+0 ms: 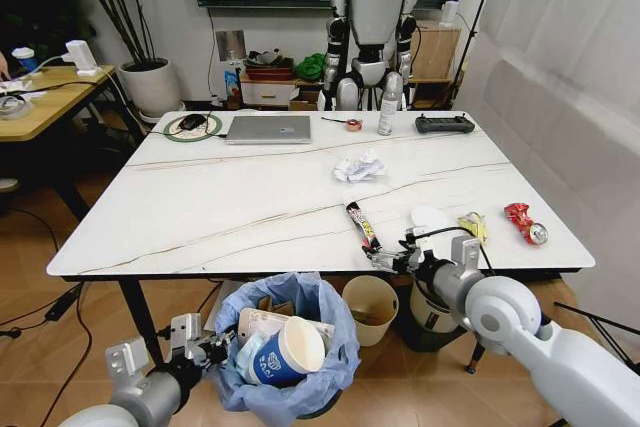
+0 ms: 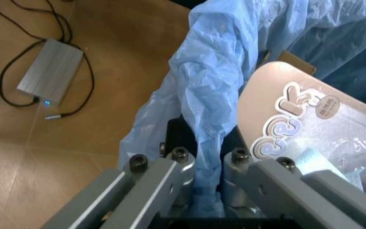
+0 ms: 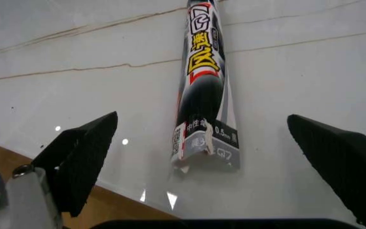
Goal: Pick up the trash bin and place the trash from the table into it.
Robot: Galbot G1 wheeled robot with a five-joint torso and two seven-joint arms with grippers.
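At the table (image 1: 250, 197) edge, right claw (image 3: 208, 157) agape around black wrapper (image 3: 205, 95)

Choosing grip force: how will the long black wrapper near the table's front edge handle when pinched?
The black wrapper looks flat and thin, so probably light and floppy. Its glossy print suggests slipperiness. The open right gripper straddles its torn end.

My arms wear smooth light-grey shells; the left gripper (image 2: 199, 188) has grey metal fingers with black screws, the right gripper (image 3: 211, 157) black wedge pads.
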